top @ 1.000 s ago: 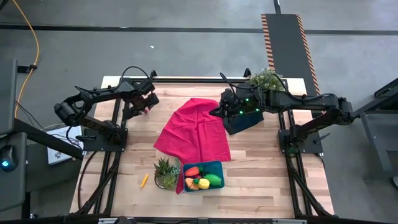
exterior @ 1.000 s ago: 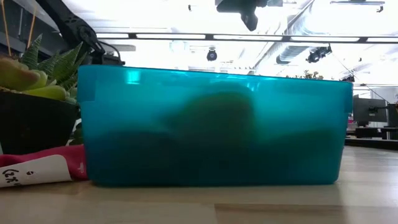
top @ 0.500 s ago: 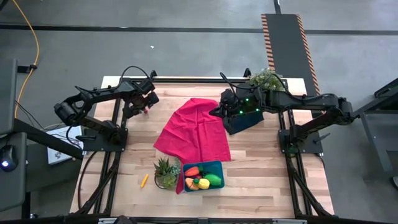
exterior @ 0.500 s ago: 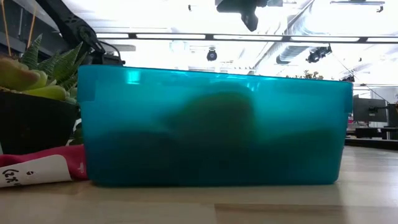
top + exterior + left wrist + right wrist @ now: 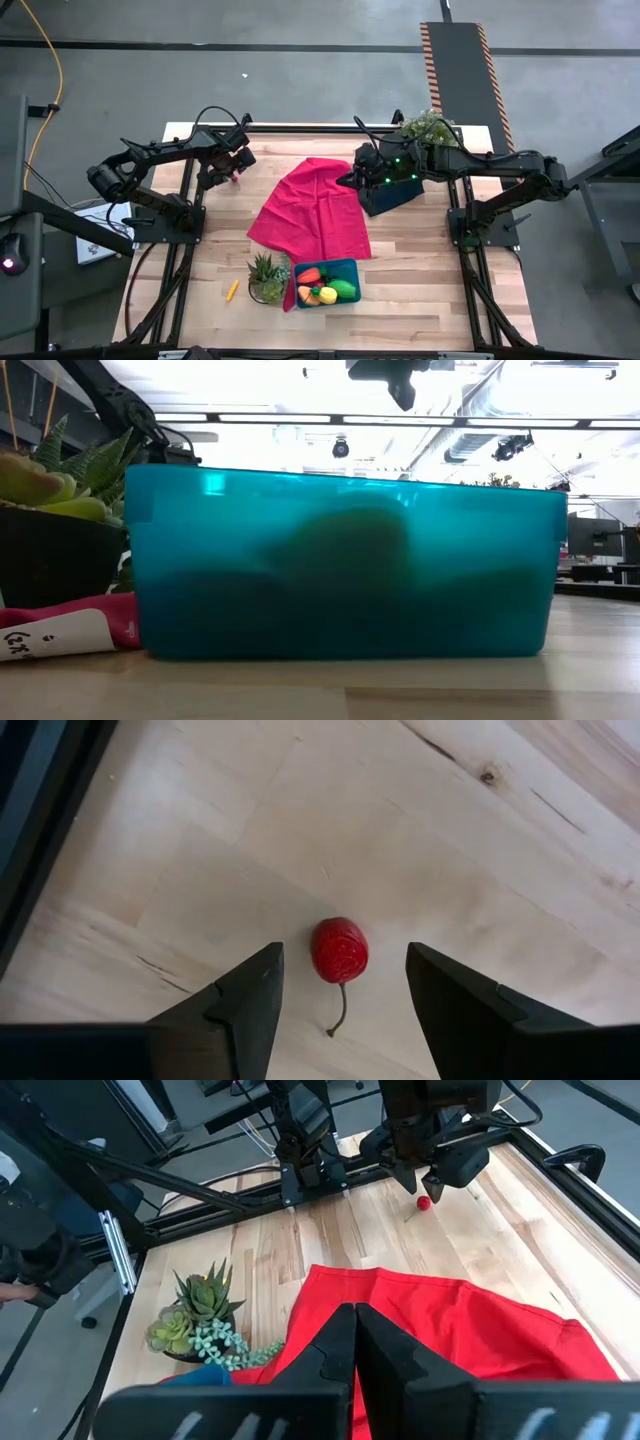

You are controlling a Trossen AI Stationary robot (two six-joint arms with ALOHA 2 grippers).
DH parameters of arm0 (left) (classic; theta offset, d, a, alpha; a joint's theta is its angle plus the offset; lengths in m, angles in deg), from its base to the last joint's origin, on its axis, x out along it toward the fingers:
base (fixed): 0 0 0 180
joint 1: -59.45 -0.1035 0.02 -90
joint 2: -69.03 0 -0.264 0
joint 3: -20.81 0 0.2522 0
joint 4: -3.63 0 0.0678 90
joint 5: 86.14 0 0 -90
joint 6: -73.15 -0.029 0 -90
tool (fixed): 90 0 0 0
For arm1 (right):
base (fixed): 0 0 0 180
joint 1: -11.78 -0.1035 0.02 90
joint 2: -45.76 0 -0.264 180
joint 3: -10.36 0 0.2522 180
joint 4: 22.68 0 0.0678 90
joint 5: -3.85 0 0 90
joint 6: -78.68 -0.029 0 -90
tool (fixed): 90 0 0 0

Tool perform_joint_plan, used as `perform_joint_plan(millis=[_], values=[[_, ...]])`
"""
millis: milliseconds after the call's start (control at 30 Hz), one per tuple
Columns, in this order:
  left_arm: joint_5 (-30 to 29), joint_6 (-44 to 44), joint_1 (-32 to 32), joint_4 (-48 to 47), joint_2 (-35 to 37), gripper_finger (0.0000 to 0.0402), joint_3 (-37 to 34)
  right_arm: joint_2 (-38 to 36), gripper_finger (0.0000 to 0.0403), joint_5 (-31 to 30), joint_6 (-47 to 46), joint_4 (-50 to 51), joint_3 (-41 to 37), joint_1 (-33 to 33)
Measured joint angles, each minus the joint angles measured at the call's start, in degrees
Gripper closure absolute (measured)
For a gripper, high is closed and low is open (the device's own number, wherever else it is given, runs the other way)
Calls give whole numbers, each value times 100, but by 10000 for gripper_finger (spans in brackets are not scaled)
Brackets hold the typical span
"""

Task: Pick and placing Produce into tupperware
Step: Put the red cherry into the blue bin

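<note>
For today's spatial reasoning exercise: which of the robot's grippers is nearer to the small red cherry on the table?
Left. The left gripper hangs open right above the cherry, fingers either side. The right gripper sits shut across the red cloth.

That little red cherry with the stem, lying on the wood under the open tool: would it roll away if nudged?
Probably yes. The cherry is round and lies loose on the bare table, so a sideways touch may roll it. Its thin stem might slow that. It looks small between the left tool's open fingers, so likely light and easily knocked aside.
</note>
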Motion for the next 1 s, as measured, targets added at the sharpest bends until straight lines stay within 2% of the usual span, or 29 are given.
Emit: perform_joint_plan(millis=[633,1000], values=[[177,133,0,2,-2,199,-2,2,401,-2,-86,0,0,-4],[220,93,4,39,-397,199,-4,4,401,-2,-175,0,0,-4]])
